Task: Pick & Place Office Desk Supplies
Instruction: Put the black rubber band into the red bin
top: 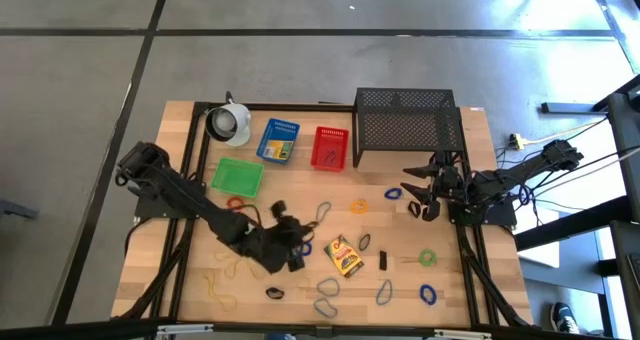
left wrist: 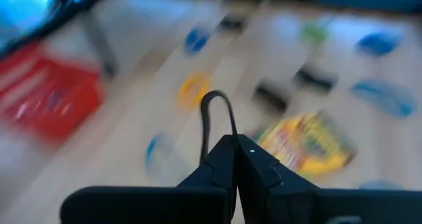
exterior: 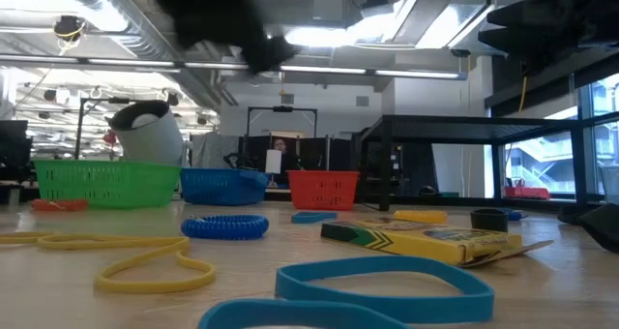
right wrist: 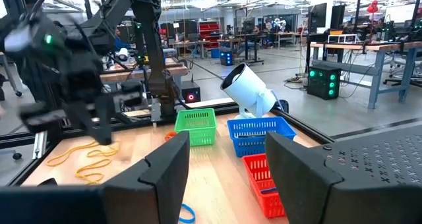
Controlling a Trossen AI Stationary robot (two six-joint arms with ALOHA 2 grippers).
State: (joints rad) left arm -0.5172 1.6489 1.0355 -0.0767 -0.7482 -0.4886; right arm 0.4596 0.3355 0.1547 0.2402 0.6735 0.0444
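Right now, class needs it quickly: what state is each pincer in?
Left pincer: closed on a thin dark loop.
Right pincer: open, holding nothing.

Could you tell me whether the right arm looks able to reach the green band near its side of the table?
Probably yes: the right gripper is open and empty, and the green band lies on bare table with nothing between them.

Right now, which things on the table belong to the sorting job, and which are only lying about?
Job:
rubber bands
clips
crayon box
green basket
blue basket
red basket
left gripper, shut on a dark loop

Lying about:
white lamp
black rack
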